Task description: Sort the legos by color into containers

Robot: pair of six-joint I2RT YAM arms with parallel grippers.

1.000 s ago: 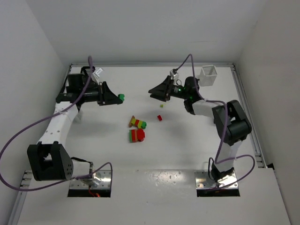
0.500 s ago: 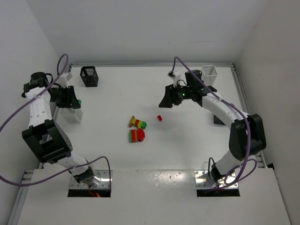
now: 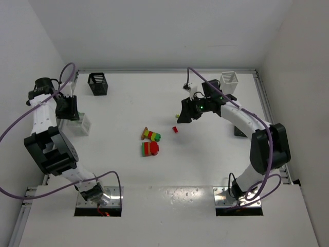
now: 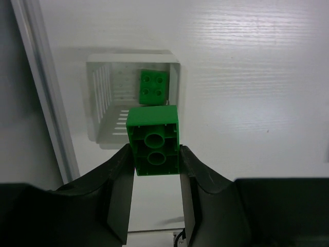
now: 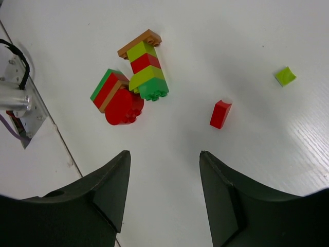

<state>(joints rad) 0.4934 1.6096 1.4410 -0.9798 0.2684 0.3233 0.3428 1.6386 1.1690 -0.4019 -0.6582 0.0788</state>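
My left gripper (image 4: 154,149) is shut on a green lego brick (image 4: 153,140) and hangs right over a white slatted container (image 4: 101,98) at the table's left edge (image 3: 81,123). Another green brick (image 4: 153,86) lies inside it. My right gripper (image 5: 164,153) is open and empty above the table middle (image 3: 182,116). Just ahead of it lie a small red brick (image 5: 220,113) and a tiny yellow-green piece (image 5: 285,76). Farther off are a multicolour stack (image 5: 146,64) and a red-and-green stack with a round red piece (image 5: 115,95).
A black basket (image 3: 97,83) stands at the back left and a white basket (image 3: 229,81) at the back right. A dark container (image 3: 239,130) sits partly hidden behind the right arm. A metal rail (image 4: 43,103) runs along the table's left edge beside the white container.
The left arm swung from the table's inner left out to the left edge, carrying the green brick over the white container. The right gripper came down and nearer to the loose pieces.
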